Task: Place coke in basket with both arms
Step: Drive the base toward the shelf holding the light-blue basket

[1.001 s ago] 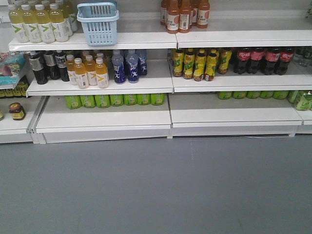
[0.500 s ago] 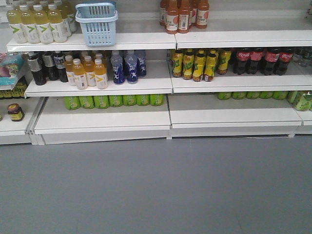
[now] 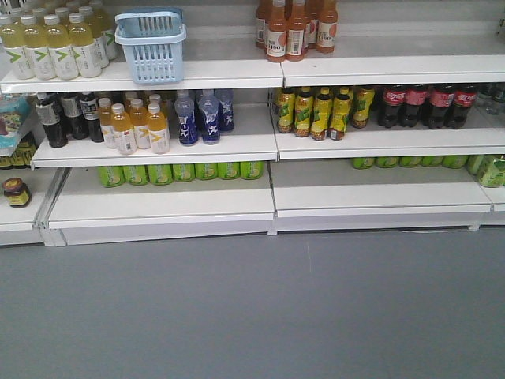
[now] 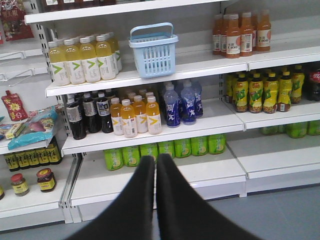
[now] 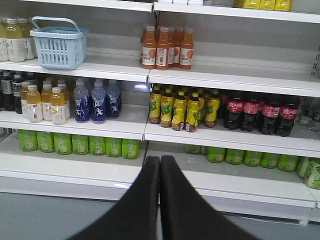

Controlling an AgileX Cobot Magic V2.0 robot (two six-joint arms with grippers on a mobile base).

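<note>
No all-red wrapped coke bottle shows in any view. The pale blue basket (image 3: 150, 43) stands on the upper shelf at the left; it also shows in the left wrist view (image 4: 152, 50) and the right wrist view (image 5: 57, 42). My left gripper (image 4: 156, 159) is shut and empty, held in the air in front of the bottom shelf, well below the basket. My right gripper (image 5: 160, 159) is shut and empty, pointing at the shelf seam. Neither gripper shows in the front view.
Dark cola bottles with red label bands (image 3: 426, 106) stand on the middle shelf at the right, next to yellow-green bottles (image 3: 319, 110). Orange (image 3: 296, 28), yellow (image 3: 47, 43), blue (image 3: 197, 114) and green bottles (image 3: 181, 171) fill the white shelves (image 3: 276, 201). Grey floor lies in front.
In the front view the shelves and basket have drifted a little left and down, so the camera has moved. No gripper appears in it.
</note>
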